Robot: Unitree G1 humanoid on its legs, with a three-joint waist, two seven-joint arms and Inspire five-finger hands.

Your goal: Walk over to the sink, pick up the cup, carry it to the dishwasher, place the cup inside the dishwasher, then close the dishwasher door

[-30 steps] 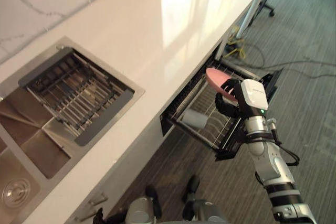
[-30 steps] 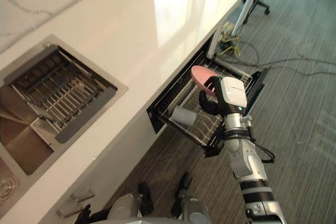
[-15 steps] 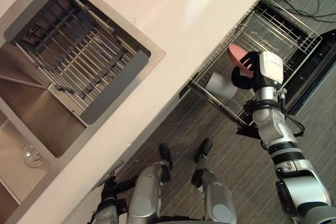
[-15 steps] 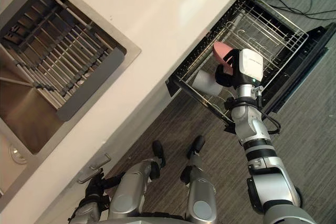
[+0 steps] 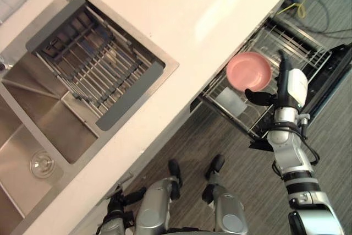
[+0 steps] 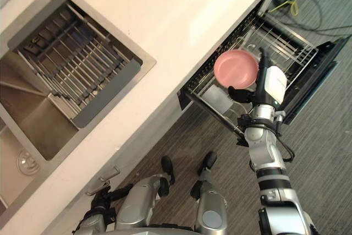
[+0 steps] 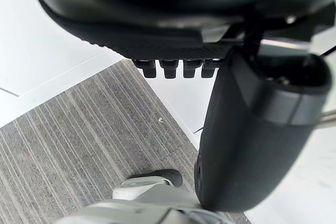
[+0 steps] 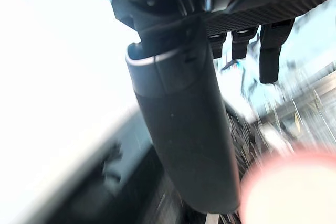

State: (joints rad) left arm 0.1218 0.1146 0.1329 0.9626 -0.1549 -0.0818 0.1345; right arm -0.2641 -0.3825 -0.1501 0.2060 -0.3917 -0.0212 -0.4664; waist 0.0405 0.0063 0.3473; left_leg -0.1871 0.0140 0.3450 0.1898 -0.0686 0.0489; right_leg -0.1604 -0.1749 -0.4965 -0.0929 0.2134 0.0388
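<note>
From where I stood, the pink cup (image 5: 248,71) was over the pulled-out dishwasher rack (image 5: 300,45), its round face turned upward, just beside the right hand (image 5: 281,85). That hand was spread, fingers straight and thumb stuck out below the cup's edge, with nothing curled round it. Whether the cup leaned against the palm or was free of it I could not tell. To my mind the placing was the step in hand. Doing it well meant letting the cup settle between the wires in a bare part of the rack, clear of the pale tumbler (image 5: 231,102) lying on its side at the end nearer the sink. The hand should then draw straight back so that no finger caught the rim or the wires. After that the rack would likely want pushing in before the dropped-open door (image 5: 333,70) could swing shut. The left hand (image 7: 157,24) hung low over the floor, fingers relaxed, carrying nothing. Back along the white tabletop (image 5: 181,15), the sink (image 5: 33,130) held a slatted draining grid (image 5: 93,67) across one part. The drain (image 5: 42,163) showed in the steel basin beside it.
</note>
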